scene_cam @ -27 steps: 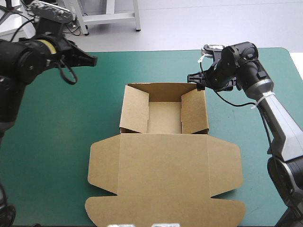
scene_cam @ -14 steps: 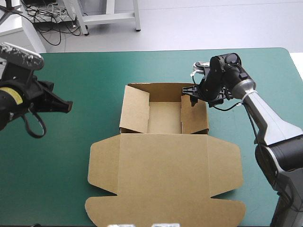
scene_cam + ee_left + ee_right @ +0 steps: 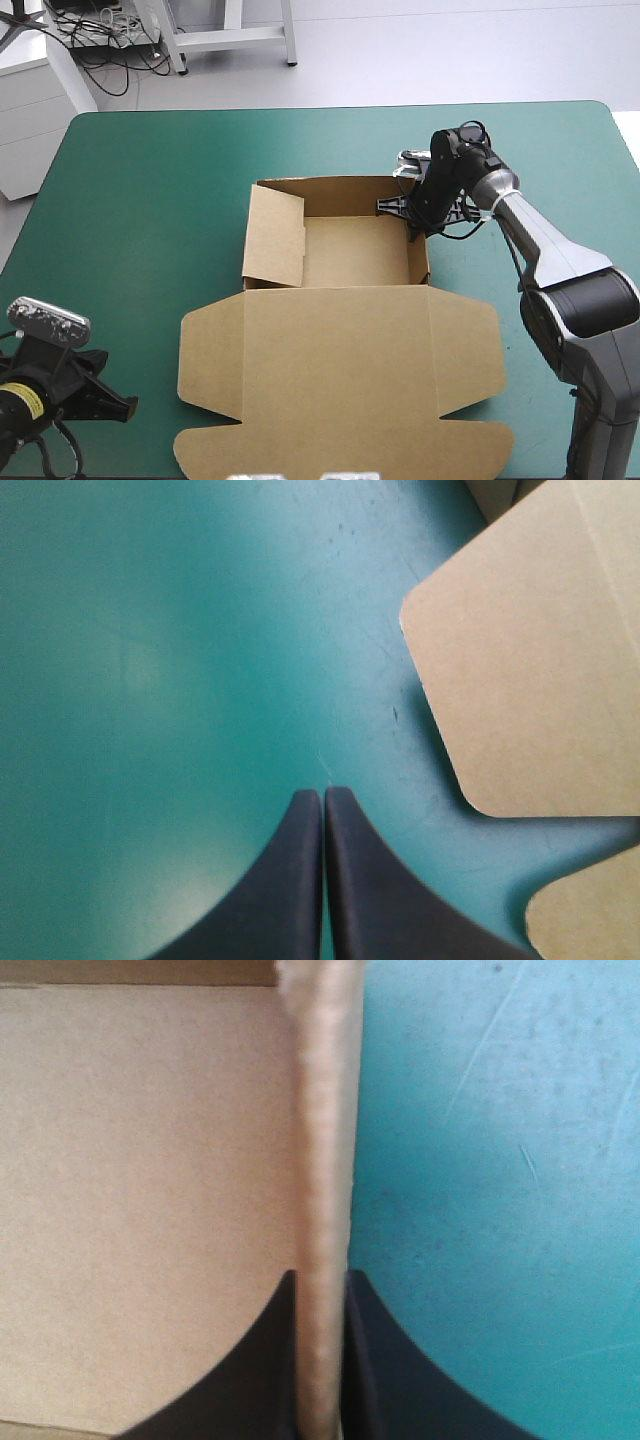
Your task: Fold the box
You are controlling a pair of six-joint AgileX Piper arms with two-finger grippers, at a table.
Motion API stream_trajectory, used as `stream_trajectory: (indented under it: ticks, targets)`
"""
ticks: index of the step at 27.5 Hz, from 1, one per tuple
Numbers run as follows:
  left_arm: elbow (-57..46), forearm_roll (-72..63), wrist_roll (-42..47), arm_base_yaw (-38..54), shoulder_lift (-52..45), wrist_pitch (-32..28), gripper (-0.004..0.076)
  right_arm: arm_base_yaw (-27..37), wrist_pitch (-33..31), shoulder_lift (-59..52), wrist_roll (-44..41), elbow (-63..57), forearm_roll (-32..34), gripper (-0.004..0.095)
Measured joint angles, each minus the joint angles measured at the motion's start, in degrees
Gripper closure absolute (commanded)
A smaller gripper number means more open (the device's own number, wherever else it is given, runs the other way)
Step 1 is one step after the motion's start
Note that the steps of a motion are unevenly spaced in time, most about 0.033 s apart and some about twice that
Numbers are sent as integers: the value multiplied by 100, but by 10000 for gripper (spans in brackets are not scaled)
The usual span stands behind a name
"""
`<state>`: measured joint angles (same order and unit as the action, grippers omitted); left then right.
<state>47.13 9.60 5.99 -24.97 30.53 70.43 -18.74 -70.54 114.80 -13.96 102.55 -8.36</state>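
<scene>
readable text: you have none in any view | box (image 3: 340, 370): bare brown board on every face you can see | yellow label (image 3: 22, 402) on the left arm (image 3: 62, 388): its marks are too small for you to read

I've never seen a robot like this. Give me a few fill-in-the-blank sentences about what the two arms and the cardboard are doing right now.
1. The right gripper is shut on one raised wall of the brown ____.
2. The left gripper is shut and holds ____, over the bare teal-green cover.
3. The lid lies ____ on the cover, toward the table's near edge.
Missing words: box; nothing; flat.
</scene>
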Motion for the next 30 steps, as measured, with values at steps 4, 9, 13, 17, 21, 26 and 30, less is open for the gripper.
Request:
stream_trajectory:
  ticks: [4,9,13,17,21,26,30]
  targets:
    - [-709,0,595,0,-375,-44,734,-5,-4,23,-153,-6,25,928]
    - [-1390,0,654,0,-764,-82,734,278,-20,-58,-143,-6,180,928]
    - [-1584,0,658,0,-979,-168,734,988,-14,-301,45,-10,287,928]
    - [-1590,0,658,0,-1036,-326,734,1834,-8,-545,206,-10,372,928]
    - [-1590,0,658,0,-1036,-381,734,2767,-8,-671,409,2,524,928]
    - [-1622,0,658,0,-1036,-381,734,3851,-20,-613,534,84,875,927]
    - [-1789,0,658,0,-1036,-388,734,4471,-27,-523,578,125,985,926]
